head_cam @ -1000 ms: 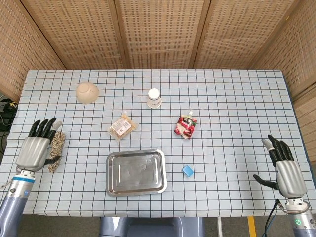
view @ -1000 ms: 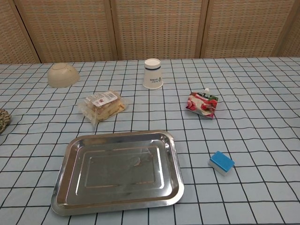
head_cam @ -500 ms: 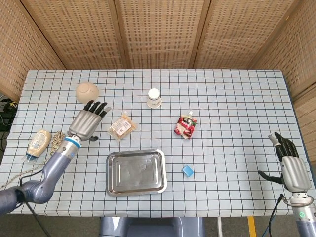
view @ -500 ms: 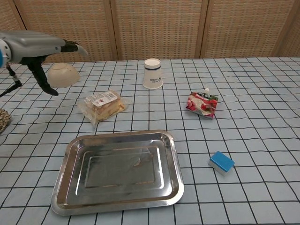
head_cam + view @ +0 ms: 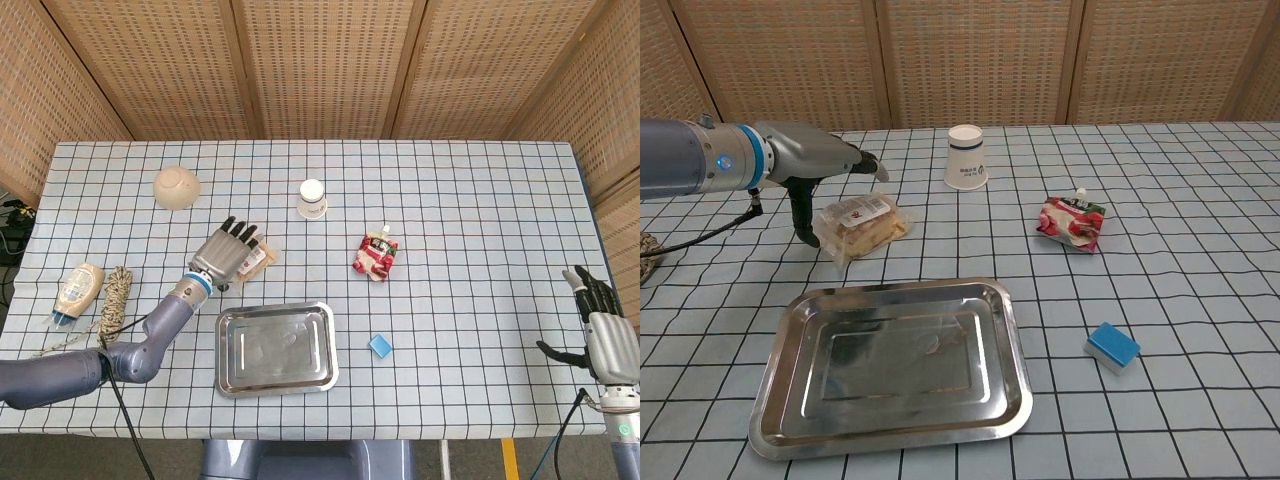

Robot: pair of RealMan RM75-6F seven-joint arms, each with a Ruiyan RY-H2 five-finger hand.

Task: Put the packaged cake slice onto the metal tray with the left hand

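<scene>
**Left hand over the cake slice**

The left hand [image 5: 812, 160], fingers spread and holding nothing, hovers above the packaged cake slice [image 5: 861, 225]. The slice lies on the counter [image 5: 470, 210] just behind the metal tray [image 5: 892, 365]. The right hand [image 5: 603, 330] rests released.

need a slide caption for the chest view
Left hand open above the packaged cake slice, metal tray empty in front, paper cup behind.

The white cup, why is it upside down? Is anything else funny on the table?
The paper cup stands mouth down, and the bowl near the far left is flipped over too. Nothing looks spilled or broken. The metal tray is empty.
</scene>
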